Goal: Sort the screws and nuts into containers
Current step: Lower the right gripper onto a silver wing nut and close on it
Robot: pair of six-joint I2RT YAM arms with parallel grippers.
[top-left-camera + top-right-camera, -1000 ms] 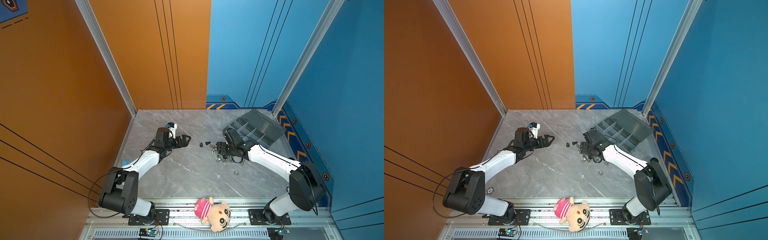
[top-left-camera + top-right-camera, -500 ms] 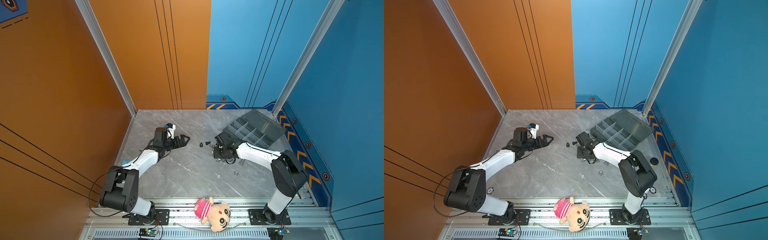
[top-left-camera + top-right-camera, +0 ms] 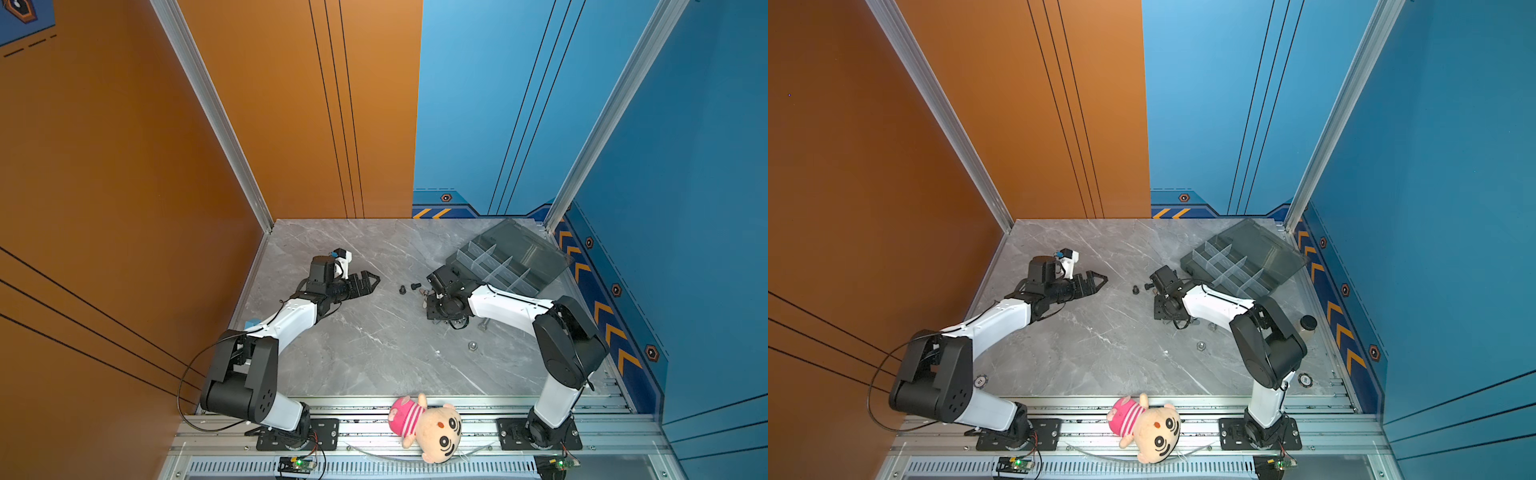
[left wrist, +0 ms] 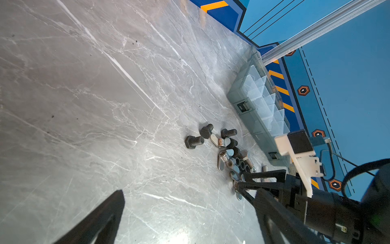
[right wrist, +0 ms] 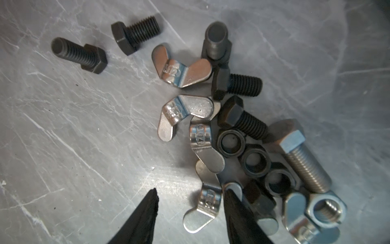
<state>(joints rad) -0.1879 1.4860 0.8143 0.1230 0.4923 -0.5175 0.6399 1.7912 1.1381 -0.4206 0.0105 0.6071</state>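
A pile of screws and nuts lies in front of the grey organizer box (image 3: 511, 266), whose containers stand open. My right gripper (image 5: 191, 193) points down at the pile, jaws open, with a silver wing nut (image 5: 202, 208) between the fingertips and a gap on one side. Black screws (image 5: 80, 55) lie apart from the pile, also seen in a top view as black screws (image 3: 402, 289). Dark hex nuts (image 5: 231, 143) and a large silver screw (image 5: 301, 156) sit beside the wing nuts. My left gripper (image 3: 370, 280) hovers open left of the pile, holding nothing.
A loose silver nut (image 3: 472, 345) and a silver screw (image 3: 482, 324) lie nearer the front. A black-capped jar (image 3: 1306, 326) stands by the right wall behind my right arm. A plush toy (image 3: 428, 424) lies on the front rail.
My right gripper has shifted left onto the pile and its jaws have narrowed around a wing nut. The right elbow swung inward. The left arm has barely moved.
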